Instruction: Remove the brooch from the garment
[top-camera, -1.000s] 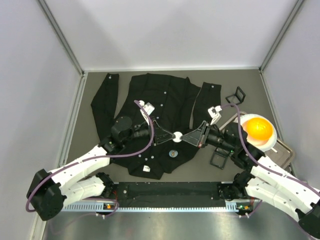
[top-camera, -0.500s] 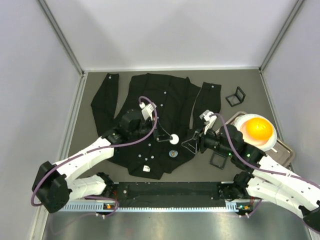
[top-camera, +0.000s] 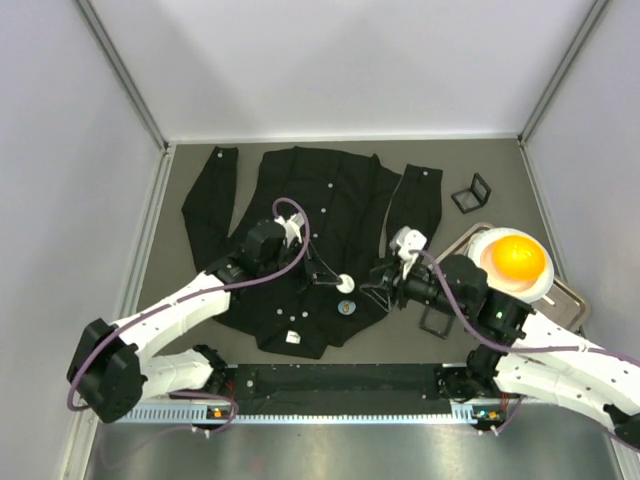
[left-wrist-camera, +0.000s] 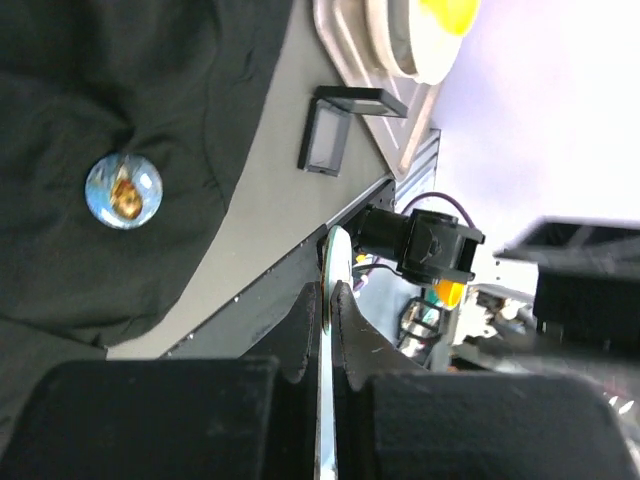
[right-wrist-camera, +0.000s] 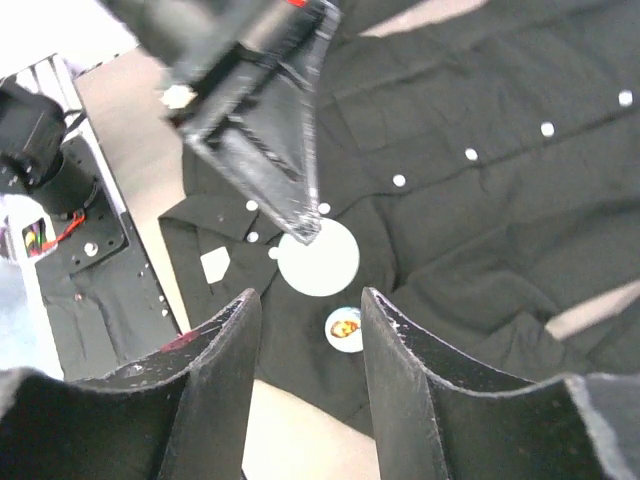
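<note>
Fingers of left gripper (left-wrist-camera: 327, 296) pinched on thin white round disc (right-wrist-camera: 318, 257); right gripper (right-wrist-camera: 310, 305) fingers spread, empty. Small round blue-rimmed, gold-centred brooch (top-camera: 346, 308) sits face up near collar of black button-up shirt (top-camera: 330, 190). Removal judged not begun. Brooch round, no long axis; shirt lies collar-near, hem-far on grey table (top-camera: 450, 165)

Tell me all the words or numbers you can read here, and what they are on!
No words or numbers can be read in any view.
White tag on the garment: too small to read.
Brooch: a little picture, no letters to make out.
Coloured sticker near the arm base: too blurred.
White disc in the left gripper: visible face plain.
</note>
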